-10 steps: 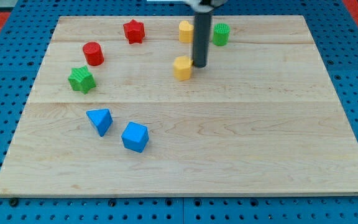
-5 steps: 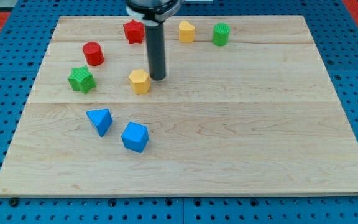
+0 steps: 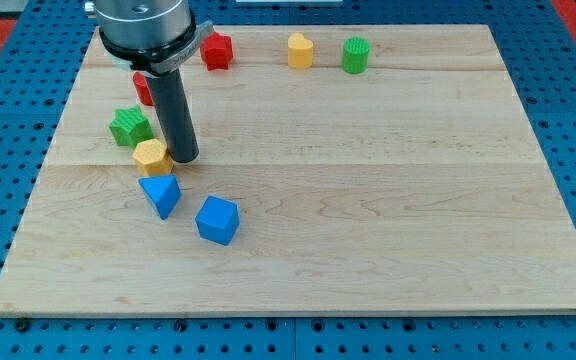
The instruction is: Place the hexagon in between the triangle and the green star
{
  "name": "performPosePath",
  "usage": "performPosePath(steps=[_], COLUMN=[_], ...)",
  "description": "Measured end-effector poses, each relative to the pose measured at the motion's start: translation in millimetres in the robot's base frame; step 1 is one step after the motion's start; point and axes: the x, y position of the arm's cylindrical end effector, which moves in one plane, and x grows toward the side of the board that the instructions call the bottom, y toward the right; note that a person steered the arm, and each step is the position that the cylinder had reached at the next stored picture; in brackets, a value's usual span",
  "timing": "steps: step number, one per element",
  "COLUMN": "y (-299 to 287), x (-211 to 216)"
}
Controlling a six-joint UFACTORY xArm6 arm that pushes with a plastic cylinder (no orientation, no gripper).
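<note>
My tip (a bare rod, no jaws to open or close) touches the hexagon on its right; the hexagon sits between star and triangle.

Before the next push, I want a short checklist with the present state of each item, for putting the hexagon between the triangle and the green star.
1. My tip beside the yellow hexagon, on its right in the view: ok.
2. Hexagon between green star and blue triangle: ok, roughly.
3. Hexagon touching star: looks very close, cannot tell.
4. Blue cube clear of the path: ok.
5. Red cylinder position: partly hidden by the arm, but unchanged.
</note>
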Motion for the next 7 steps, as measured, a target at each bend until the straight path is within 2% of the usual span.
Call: performPosePath(steps=[1,2,3,4,5,7], y=[-11.4,20.9,88.8,211.2,295.5,468.7], x=[7.8,-4.5,-33.8,-44.9,-72.8,-84.2])
